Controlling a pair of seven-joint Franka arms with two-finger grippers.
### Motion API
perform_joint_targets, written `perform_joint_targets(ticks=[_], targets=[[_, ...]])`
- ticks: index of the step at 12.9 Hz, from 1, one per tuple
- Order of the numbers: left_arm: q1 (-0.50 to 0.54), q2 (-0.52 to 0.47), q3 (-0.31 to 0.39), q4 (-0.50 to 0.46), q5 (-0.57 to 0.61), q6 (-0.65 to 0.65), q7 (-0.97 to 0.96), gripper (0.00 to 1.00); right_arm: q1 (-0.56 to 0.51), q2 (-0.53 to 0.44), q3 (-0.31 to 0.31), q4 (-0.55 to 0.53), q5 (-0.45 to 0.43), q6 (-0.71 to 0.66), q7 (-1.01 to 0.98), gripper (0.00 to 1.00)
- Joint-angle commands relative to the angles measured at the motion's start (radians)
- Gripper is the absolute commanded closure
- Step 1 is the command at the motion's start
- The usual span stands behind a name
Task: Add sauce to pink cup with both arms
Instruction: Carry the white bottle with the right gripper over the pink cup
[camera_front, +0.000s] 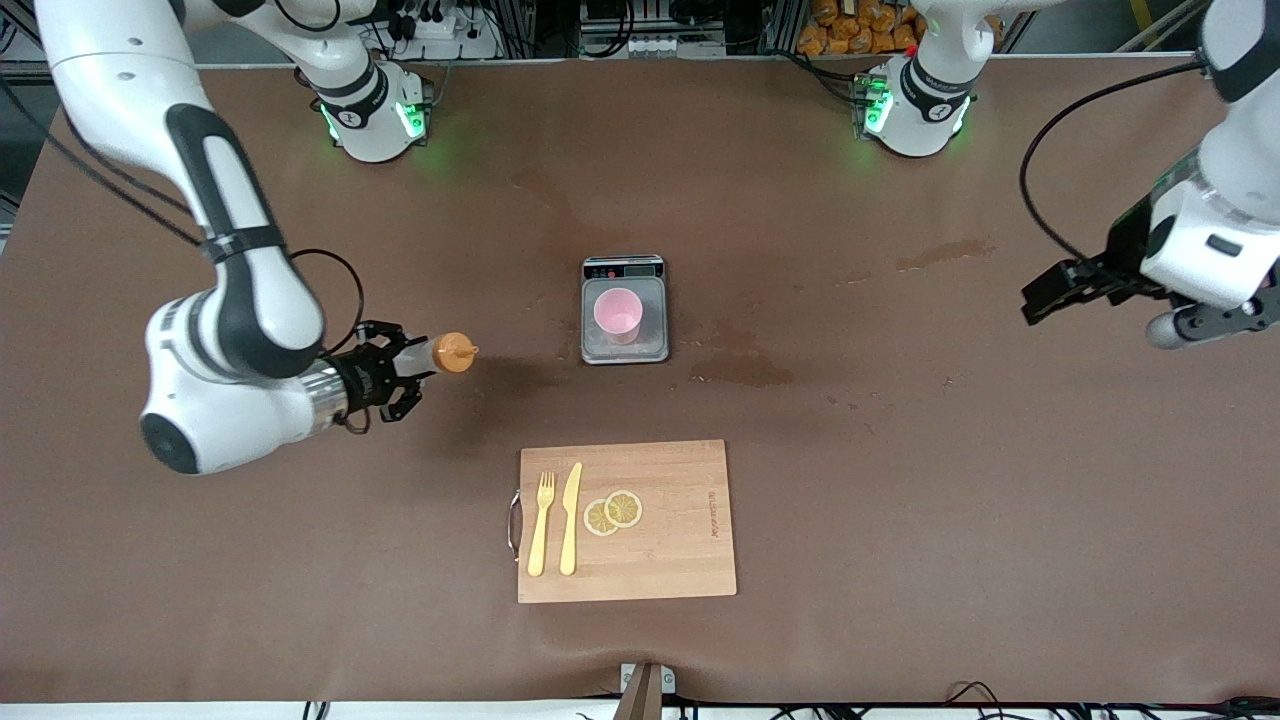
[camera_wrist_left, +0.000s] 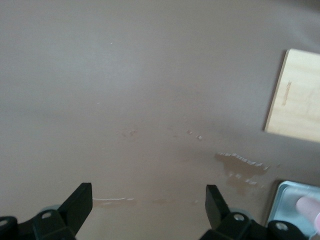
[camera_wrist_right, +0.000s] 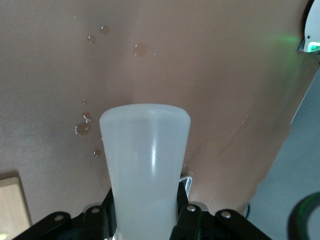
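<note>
Sideways, sauce (camera_front: 447, 353) in right gripper (camera_front: 400, 370) fingers, nozzle toward pink cup (camera_front: 618, 314); left gripper (camera_front: 1045, 295) fingers spread.

pink cup (camera_front: 619, 314) on scale (camera_front: 624, 345), cutting board (camera_front: 680, 560) nearer the camera.

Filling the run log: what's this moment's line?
right gripper: shut on sauce, airborne | left gripper: open, waiting | pink cup: on scale

The front view looks down from high across the table (camera_front: 900, 480), facing both bases. Each wrist view looks closely past its own jaws at that table; the board (camera_wrist_left: 295, 100) shows in all three views.
</note>
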Motion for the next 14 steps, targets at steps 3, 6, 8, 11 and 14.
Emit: perform_joint_targets(ticks=[3,6,8,11,14], targets=[[-0.065,-0.022,0.112,0.0,-0.018,-0.045,0.13,0.0,0.11,-0.034,-0.006,-0.014,-0.059,0.022,0.187,0.57],[-0.065,-0.03,0.115,0.002,-0.017,-0.075,0.134,0.0,0.169,-0.034,-0.009,-0.008,-0.096,0.012,0.275,0.57],[-0.057,-0.051,0.109,0.002,-0.014,-0.075,0.133,0.0,0.193,-0.034,-0.007,-0.008,-0.116,0.005,0.345,0.57],[-0.053,-0.051,0.109,0.003,-0.014,-0.075,0.133,0.0,0.264,-0.025,-0.007,0.004,-0.165,-0.009,0.456,0.58],[-0.06,-0.044,0.109,0.002,-0.014,-0.075,0.131,0.0,0.295,-0.016,-0.007,0.006,-0.211,-0.017,0.511,0.61]])
